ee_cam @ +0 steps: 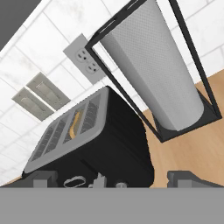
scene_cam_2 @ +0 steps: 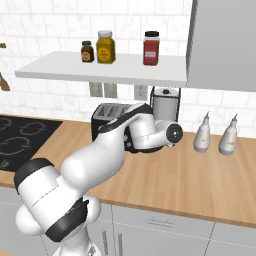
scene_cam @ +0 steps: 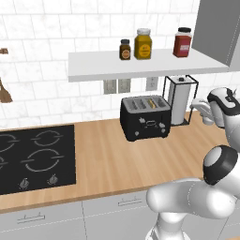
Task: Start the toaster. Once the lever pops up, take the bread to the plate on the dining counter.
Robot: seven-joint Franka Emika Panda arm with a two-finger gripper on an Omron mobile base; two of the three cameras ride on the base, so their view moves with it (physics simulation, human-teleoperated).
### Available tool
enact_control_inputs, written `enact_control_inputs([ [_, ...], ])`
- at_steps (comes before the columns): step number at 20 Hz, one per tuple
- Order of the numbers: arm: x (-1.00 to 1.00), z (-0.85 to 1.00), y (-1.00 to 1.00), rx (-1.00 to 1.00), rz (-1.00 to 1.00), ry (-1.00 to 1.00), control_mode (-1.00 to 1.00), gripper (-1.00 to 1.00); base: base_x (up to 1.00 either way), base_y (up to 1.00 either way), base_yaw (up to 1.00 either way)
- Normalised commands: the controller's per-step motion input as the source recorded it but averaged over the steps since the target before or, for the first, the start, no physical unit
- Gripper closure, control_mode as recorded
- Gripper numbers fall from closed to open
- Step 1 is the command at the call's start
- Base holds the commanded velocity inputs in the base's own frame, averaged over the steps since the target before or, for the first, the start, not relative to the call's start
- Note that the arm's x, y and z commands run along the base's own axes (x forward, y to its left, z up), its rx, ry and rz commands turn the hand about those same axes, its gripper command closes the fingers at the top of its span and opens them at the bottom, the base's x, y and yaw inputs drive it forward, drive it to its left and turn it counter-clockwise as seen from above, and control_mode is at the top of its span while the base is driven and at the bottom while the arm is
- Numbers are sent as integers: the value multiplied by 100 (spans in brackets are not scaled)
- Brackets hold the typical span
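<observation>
The pincer (ee_cam: 113, 177), spread wide and empty, hovers just off the toaster (scene_cam: 145, 118) near the tabletop's (scene_cam: 112, 164) back edge; a skewed approach could miss the lever.

Black toaster (ee_cam: 109, 144) on wood worktop (ee_cam: 197, 144), bread (ee_cam: 76, 123) in a slot; paper towel roll (ee_cam: 153, 65) in black frame just beside.

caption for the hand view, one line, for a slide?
Open gripper nears the black toaster, bread in a slot, paper towel roll in its wire holder beside it.
</observation>
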Motion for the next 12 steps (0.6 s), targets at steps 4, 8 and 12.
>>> enact_control_inputs([
  [4, 0, 0, 0, 0, 0, 0, -100, -100, 0, 0, 0],
  [8, 0, 0, 0, 0, 0, 0, -100, -100, 0, 0, 0],
  [12, 0, 0, 0, 0, 0, 0, -100, -100, 0, 0, 0],
])
